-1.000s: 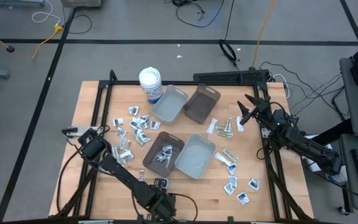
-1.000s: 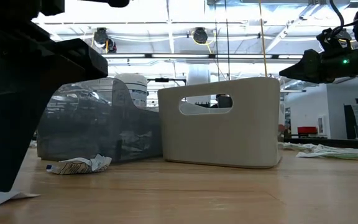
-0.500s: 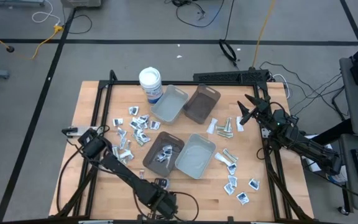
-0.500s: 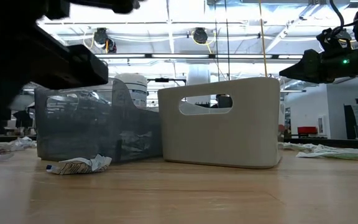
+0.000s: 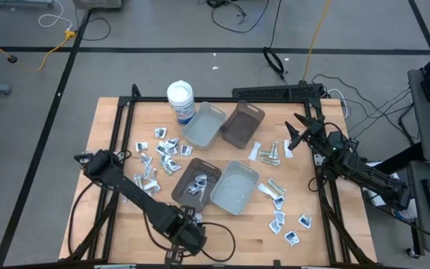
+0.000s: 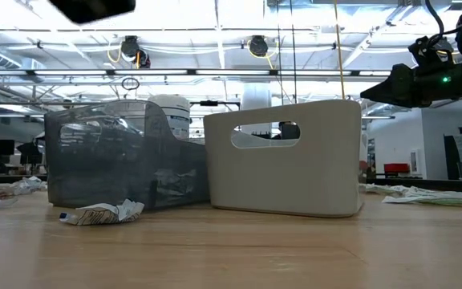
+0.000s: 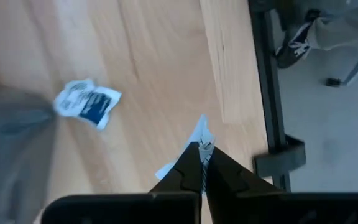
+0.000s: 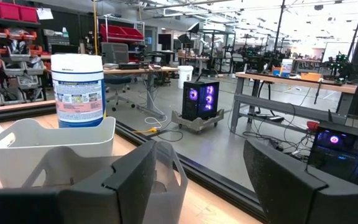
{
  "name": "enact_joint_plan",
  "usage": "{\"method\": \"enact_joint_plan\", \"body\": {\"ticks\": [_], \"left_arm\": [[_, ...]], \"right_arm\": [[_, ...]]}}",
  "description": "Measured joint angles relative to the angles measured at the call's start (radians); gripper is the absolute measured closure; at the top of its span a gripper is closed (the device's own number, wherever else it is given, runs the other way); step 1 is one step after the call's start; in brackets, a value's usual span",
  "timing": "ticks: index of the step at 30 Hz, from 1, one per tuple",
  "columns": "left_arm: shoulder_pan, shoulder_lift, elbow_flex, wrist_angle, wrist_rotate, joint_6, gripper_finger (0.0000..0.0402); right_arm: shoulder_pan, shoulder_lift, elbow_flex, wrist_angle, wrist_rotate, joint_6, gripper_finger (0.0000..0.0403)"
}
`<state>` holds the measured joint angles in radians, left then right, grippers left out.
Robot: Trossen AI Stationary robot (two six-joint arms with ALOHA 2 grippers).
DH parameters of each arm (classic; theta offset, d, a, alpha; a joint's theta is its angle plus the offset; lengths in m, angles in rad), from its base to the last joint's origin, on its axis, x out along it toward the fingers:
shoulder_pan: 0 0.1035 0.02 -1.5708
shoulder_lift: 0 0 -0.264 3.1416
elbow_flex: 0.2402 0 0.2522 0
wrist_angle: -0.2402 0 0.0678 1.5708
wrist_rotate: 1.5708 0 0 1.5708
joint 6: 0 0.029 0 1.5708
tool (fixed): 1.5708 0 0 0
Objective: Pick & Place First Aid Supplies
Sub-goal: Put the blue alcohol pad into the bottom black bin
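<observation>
Supplies (image 5: pixel 157 155) lie scattered over the wooden counter (image 5: pixel 103 127), one cluster left of the trays and another (image 5: pixel 281 207) at the near right. At the near middle, a brown tray (image 5: pixel 196 185) holding several packets sits touching a grey tray (image 5: pixel 236 187). The left end effector (image 7: pixel 201 163) is over the counter's near edge, its fingers pressed together on a thin white packet (image 7: pixel 199 134); another blue-and-white packet (image 7: pixel 87 103) lies on the wood near it. Farther back, a second grey tray (image 5: pixel 204 125) and a second brown tray (image 5: pixel 242 125) stand side by side, with a white tub (image 5: pixel 181 101) at the far left of them. The right end effector (image 5: pixel 293 131) hovers at the far right of the counter, its fingers spread apart, near a few packets (image 5: pixel 269 154).
</observation>
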<state>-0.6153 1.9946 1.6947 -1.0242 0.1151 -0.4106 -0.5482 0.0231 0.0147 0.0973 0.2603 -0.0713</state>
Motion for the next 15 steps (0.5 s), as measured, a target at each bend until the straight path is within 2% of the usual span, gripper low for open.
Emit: {"method": "enact_joint_plan", "body": {"ticks": [4,9,15], "left_arm": [[0.005,-0.055,0.001,-0.031,-0.015,0.034,0.0395],[0.012,-0.066,0.002,-0.051,-0.018,0.050,0.0395],[0.108,-0.066,0.002,-0.080,-0.002,-0.016,0.0397]], "right_arm": [[0.000,0.000,0.000,0.000,0.000,0.000,0.0165],[0.000,0.000,0.000,0.000,0.000,0.000,0.0165],[0.000,0.000,0.000,0.000,0.000,0.000,0.0165]]}}
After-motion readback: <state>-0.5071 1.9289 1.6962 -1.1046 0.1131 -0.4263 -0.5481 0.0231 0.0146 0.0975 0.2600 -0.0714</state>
